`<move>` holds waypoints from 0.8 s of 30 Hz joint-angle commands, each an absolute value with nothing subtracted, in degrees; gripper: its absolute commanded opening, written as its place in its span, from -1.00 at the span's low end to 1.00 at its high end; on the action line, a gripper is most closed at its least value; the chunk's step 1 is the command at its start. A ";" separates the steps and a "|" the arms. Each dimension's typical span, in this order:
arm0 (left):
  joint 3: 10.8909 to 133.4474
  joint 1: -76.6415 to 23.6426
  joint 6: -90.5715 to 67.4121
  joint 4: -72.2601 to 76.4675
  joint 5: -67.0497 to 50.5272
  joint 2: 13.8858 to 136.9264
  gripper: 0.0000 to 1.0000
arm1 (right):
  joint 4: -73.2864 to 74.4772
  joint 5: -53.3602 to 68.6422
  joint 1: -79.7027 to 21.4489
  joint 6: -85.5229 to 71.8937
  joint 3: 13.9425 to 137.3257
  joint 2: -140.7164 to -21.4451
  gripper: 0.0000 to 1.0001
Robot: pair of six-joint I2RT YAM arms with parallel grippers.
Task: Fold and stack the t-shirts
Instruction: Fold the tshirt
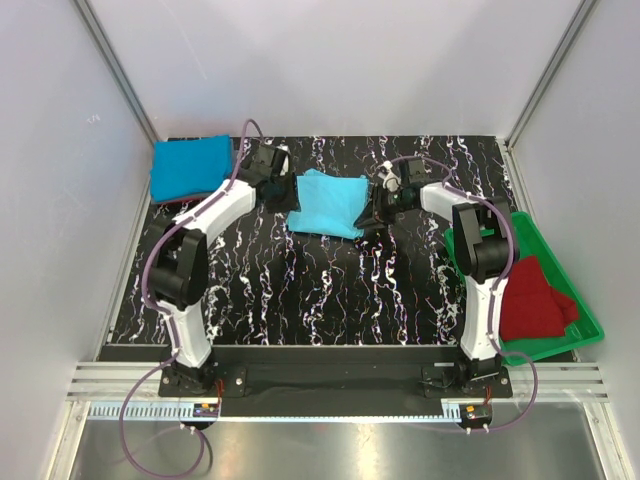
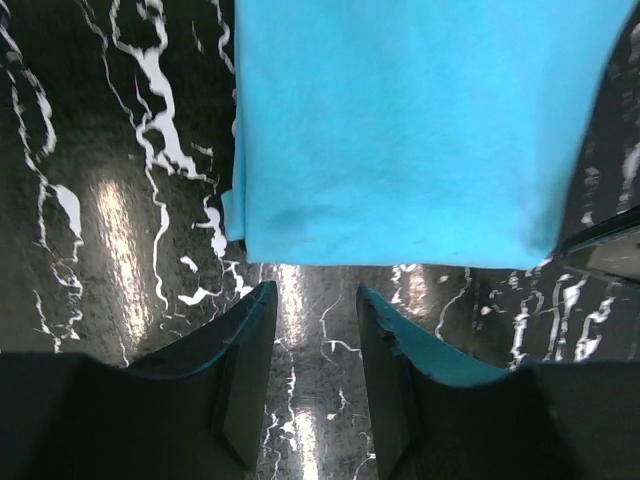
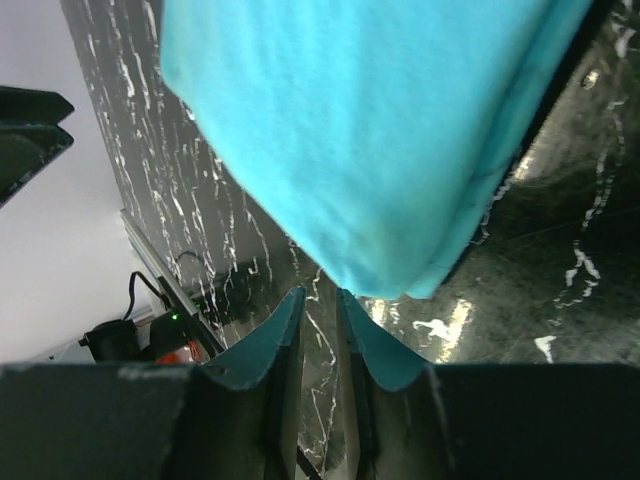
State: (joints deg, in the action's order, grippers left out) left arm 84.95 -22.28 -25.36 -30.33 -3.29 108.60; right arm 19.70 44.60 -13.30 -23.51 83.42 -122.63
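Note:
A light turquoise t-shirt [image 1: 328,203] lies folded at the middle back of the black marbled table. My left gripper [image 1: 285,193] sits at its left edge and my right gripper [image 1: 372,212] at its right edge. In the left wrist view the left gripper [image 2: 315,300] is open, with bare table between the fingers and the turquoise t-shirt [image 2: 400,130] just ahead. In the right wrist view the right gripper [image 3: 320,300] stands narrowly open and empty, with a corner of the turquoise t-shirt [image 3: 370,130] just beyond its tips. A deeper blue t-shirt [image 1: 192,167] lies folded at the back left. A dark red t-shirt [image 1: 533,300] lies crumpled in the tray.
A green plastic tray [image 1: 585,335] stands at the right edge of the table, beside the right arm. A strip of dark red cloth [image 1: 172,204] shows under the blue shirt's front edge. White walls close in the left, back and right sides.

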 commanded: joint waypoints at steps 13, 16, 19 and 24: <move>88.59 -15.29 -20.22 -29.71 -11.68 112.58 0.11 | 20.04 33.05 -14.33 -24.61 78.49 -108.55 0.06; 87.29 -15.29 -19.25 -27.43 -14.49 114.17 0.12 | 20.04 33.13 -14.41 -25.14 77.43 -106.97 0.14; 85.26 -15.21 -18.72 -24.53 -15.91 115.48 0.11 | 20.13 33.13 -14.33 -24.79 76.38 -105.56 0.14; 82.45 -15.21 -19.51 -20.23 -18.36 117.24 0.02 | 20.13 33.40 -14.41 -24.61 75.15 -103.63 0.15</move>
